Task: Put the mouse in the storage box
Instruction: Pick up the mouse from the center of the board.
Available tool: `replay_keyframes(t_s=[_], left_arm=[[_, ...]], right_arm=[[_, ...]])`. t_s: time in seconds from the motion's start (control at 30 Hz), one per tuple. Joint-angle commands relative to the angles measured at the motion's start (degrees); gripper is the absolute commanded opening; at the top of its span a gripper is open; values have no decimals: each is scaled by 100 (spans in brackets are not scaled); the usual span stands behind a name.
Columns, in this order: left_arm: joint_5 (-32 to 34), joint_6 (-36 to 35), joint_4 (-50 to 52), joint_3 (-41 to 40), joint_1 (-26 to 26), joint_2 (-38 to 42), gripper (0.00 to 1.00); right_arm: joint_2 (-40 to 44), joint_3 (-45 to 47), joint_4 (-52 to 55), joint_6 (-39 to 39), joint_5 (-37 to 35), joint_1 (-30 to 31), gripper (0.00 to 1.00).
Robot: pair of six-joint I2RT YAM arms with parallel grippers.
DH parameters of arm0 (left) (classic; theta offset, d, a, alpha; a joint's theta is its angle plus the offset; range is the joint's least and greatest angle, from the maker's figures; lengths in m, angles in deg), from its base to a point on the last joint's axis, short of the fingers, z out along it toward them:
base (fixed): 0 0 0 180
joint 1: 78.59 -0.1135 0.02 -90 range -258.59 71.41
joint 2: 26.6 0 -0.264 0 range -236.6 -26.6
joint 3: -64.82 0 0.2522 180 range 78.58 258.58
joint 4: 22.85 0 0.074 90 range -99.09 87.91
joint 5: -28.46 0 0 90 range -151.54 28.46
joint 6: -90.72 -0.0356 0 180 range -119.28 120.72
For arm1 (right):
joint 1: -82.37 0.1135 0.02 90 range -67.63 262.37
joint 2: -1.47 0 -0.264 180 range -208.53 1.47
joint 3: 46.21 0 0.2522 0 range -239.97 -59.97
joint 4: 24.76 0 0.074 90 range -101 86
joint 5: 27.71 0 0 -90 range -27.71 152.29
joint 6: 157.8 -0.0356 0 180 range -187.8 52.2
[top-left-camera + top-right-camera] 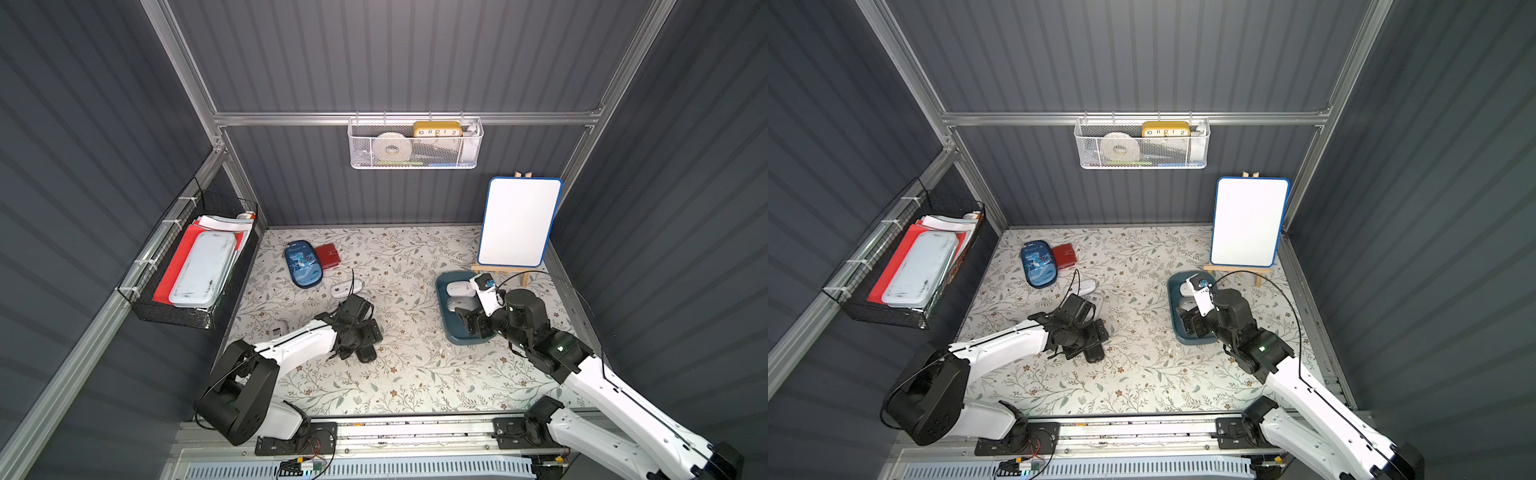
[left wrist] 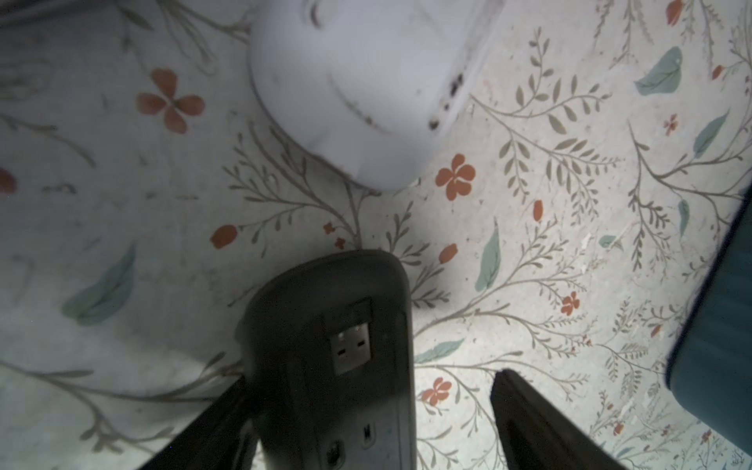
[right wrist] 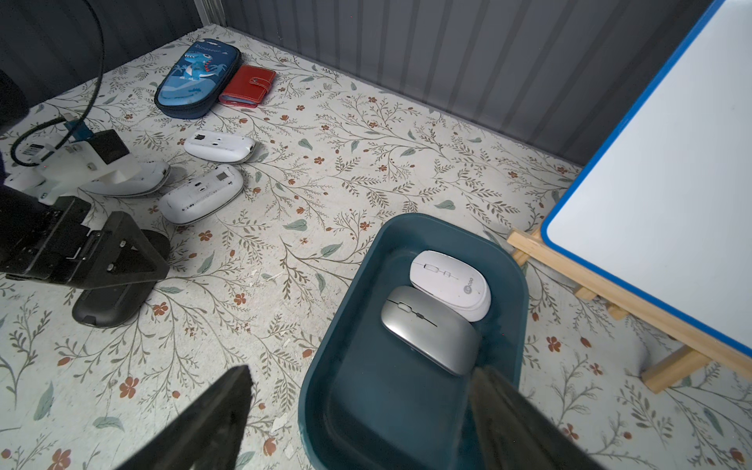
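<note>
A black mouse [image 2: 333,358] lies belly-up on the floral table, also seen in both top views [image 1: 365,353] [image 1: 1094,354] and the right wrist view [image 3: 114,303]. My left gripper [image 2: 372,378] straddles it, open: one finger is against its side, the other stands apart from it. The dark teal storage box [image 3: 325,346] [image 1: 442,307] holds a white mouse [image 3: 449,285] and a silver mouse [image 3: 431,329]. My right gripper [image 3: 364,370] [image 1: 469,322] hovers open over the box's near end, holding nothing.
Three white mice [image 3: 219,146] [image 3: 201,199] [image 3: 130,183] lie beyond the left gripper. A blue pencil case [image 1: 302,264] and a red wallet [image 1: 328,255] sit at the back left. A whiteboard on an easel [image 1: 517,222] stands behind the box. Baskets [image 1: 415,145] [image 1: 191,266] hang on the walls.
</note>
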Motion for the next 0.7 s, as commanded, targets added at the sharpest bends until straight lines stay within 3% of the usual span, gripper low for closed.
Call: replay_keyframes(t_s=[0.0,0.3,0.67], left_arm=[[360,323,516,7,153,-437,89],[907,693,1160,701,987,-1603,80],[975,844,1433,981,1275,-1973,59]], right_arm=[[67,53,-98,-37,-81,36,88],[123,57,-88,-39,-93,66,88],[171,74,-69,-47,-106,101,88]])
